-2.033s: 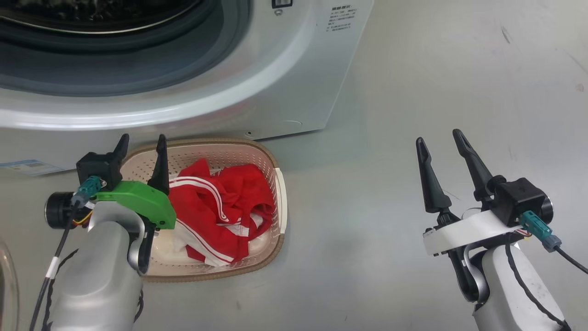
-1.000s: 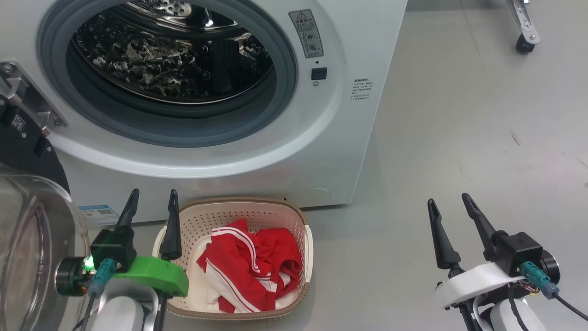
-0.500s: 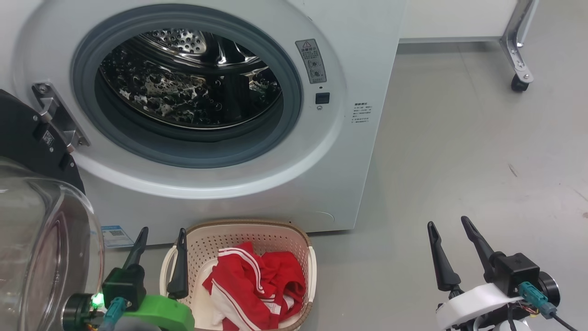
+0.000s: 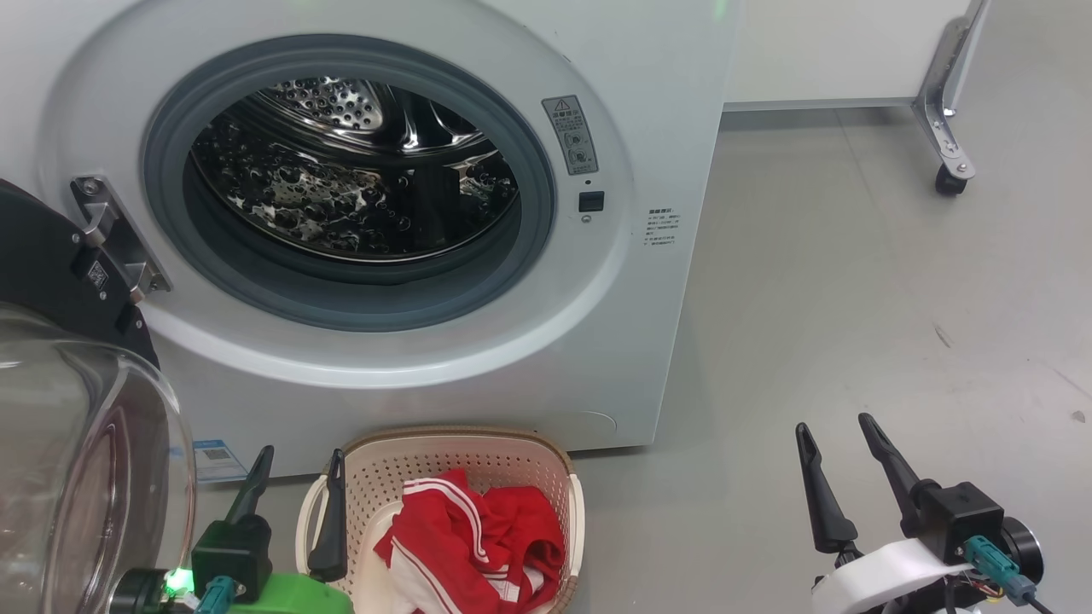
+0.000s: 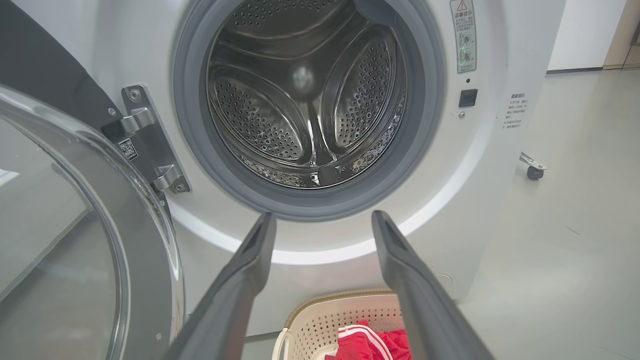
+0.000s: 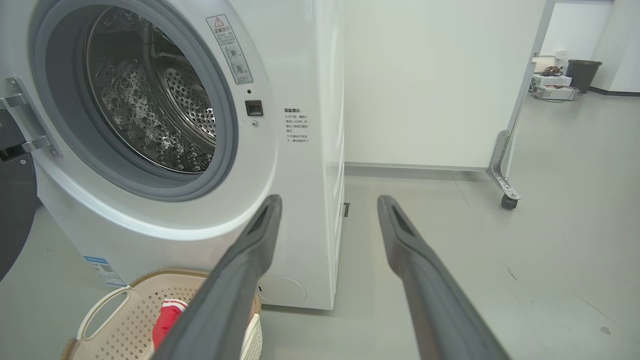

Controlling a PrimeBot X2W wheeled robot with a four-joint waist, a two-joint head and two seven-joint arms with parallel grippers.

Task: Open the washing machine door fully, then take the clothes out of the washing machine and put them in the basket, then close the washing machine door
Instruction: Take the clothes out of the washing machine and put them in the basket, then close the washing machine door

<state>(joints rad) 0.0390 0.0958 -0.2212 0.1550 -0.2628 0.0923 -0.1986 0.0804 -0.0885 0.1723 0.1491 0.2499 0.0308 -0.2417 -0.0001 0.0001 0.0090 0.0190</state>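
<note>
Head view: high, before washing machine (image 4: 589, 358), tilted down at drum (image 4: 341, 205), basket (image 4: 478, 437) at machine's foot, floor (image 4: 853, 256) right of machine.
Left wrist view: low, near machine front, facing straight into drum, washing machine door (image 5: 60, 260) left of it.
Right wrist view: low, off machine's right front corner, facing obliquely.
All 3 share drum, basket.
</note>
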